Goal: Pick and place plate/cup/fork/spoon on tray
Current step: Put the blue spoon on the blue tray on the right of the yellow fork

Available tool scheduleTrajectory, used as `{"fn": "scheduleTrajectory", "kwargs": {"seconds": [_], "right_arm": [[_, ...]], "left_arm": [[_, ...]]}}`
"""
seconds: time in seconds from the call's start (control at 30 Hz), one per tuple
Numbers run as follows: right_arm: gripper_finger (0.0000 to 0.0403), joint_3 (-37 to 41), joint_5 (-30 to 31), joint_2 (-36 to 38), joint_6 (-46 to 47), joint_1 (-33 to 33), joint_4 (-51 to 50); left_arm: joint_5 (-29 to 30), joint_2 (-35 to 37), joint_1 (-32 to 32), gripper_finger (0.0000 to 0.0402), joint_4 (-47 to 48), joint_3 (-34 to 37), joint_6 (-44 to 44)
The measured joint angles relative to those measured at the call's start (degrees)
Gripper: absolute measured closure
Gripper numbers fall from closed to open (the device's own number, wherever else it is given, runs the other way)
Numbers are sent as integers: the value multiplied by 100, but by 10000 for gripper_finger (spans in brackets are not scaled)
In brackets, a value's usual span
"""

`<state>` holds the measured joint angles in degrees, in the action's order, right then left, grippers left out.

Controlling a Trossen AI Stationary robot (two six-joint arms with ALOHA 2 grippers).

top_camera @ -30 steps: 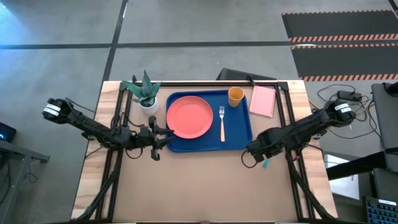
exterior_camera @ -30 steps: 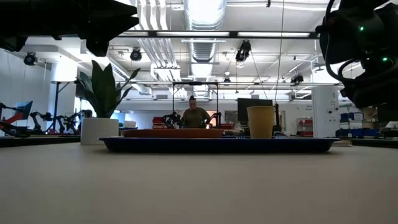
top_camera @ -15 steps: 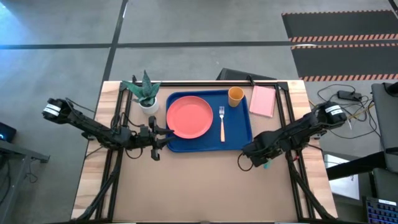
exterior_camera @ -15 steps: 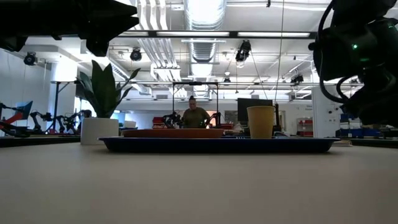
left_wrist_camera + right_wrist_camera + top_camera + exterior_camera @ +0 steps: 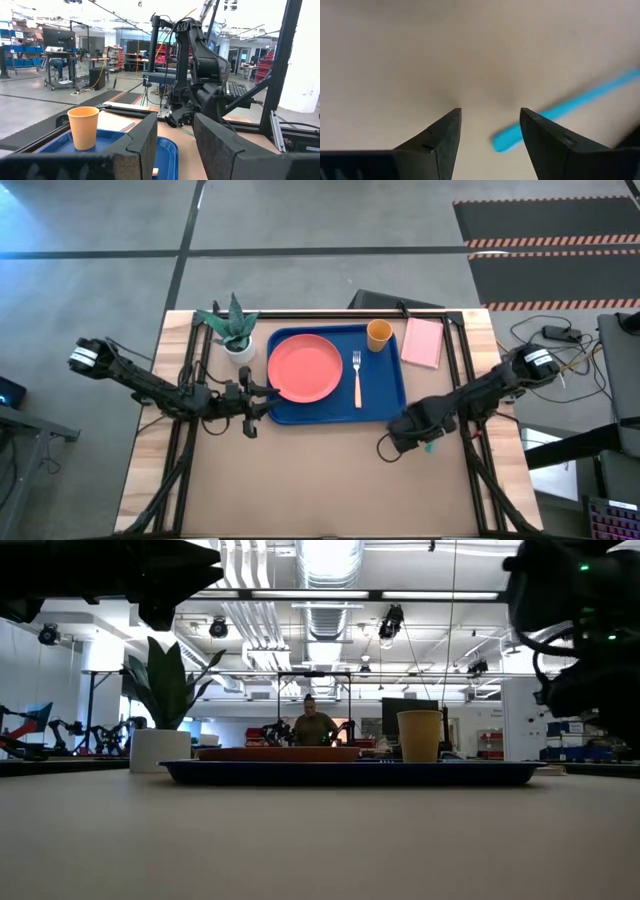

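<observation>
The blue tray (image 5: 388, 406) holds the coral plate (image 5: 304, 367), the orange-handled fork (image 5: 357, 377) and the orange cup (image 5: 378, 334). The teal-handled spoon (image 5: 428, 446) lies flat on the table off the tray's near right corner. My right gripper (image 5: 490, 120) is open above it and points down. The end of the spoon's handle (image 5: 506, 141) lies between the fingers, and the handle runs past one fingertip. My left gripper (image 5: 262, 400) waits open by the tray's near left corner. My right gripper stands over the free end of the spoon's handle (image 5: 555, 114), coming from above with its fingers across the handle. I cannot tell whether a finger touches it. The spoon lies flat on the table.
A white pot with a green plant (image 5: 236, 332) stands left of the tray, and a pink pad (image 5: 422, 342) lies to its right. Black frame rails run along the table's left and right sides. A person (image 5: 314, 727) is in the room far behind.
My right gripper has moved a little toward the table's left and near edges, close to the tray's near right corner. The tray and the dishes on it have stayed where they were.
</observation>
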<state>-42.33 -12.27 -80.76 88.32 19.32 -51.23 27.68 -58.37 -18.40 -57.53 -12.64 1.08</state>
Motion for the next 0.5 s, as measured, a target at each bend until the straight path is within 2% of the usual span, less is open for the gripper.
{"fn": "scheduleTrajectory", "kwargs": {"seconds": [0.2, 0.43, 0.5], "right_arm": [[195, 13, 171, -34, 1363, 485, -560], [186, 22, 1387, -34, 3250, 1070, -528], [186, 22, 1484, -34, 3618, 1172, -526]], "left_arm": [[0, 1, 0, 288, -17, 0, -27], [0, 205, 0, 288, -51, -2, -479], [0, 278, -1, 288, -49, -2, -635]]}}
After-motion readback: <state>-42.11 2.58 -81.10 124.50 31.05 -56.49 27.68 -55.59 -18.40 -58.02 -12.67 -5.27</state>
